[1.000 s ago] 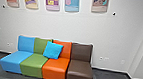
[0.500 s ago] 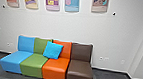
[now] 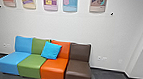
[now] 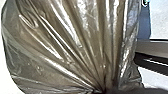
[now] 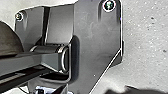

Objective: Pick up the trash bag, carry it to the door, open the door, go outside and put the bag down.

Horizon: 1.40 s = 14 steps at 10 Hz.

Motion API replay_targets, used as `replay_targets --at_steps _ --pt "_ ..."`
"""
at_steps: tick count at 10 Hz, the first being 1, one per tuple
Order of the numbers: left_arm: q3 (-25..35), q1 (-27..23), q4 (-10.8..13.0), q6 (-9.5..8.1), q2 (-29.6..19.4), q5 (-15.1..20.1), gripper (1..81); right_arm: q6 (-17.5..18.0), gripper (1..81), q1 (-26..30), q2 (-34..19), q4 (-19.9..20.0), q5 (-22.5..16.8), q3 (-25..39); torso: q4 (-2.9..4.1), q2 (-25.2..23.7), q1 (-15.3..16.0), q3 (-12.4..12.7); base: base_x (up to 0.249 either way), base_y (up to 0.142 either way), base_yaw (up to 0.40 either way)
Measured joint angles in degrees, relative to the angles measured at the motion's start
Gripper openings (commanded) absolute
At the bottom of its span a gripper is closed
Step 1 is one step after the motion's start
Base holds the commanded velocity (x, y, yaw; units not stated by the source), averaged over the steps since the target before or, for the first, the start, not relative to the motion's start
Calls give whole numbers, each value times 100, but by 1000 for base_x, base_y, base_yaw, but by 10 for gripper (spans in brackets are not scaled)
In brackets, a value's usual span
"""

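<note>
Beneath the left wrist camera, the left gripper pinches the trash bag by its gathered neck, whose thin plastic could slip or tear if turning swings it; the right gripper's state I cannot tell.

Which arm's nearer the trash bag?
Left. The left gripper is right at the gathered neck of the trash bag. The right arm's wrist camera looks past the robot's base plate to the floor, so that arm seems off to one side, farther away.
</note>
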Motion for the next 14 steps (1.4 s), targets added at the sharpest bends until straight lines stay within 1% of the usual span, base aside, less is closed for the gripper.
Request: replay_targets --at_steps 2,14 --pt "2 -88 6 0 -2 -17 10 0 811 -17 30 0 -22 2 0 0 0 0 0 0 -185" --pt "2 -85 83 0 83 -11 10 0 811 -28 80 -5 -26 -55 0 0 0 0 0 0 -205"
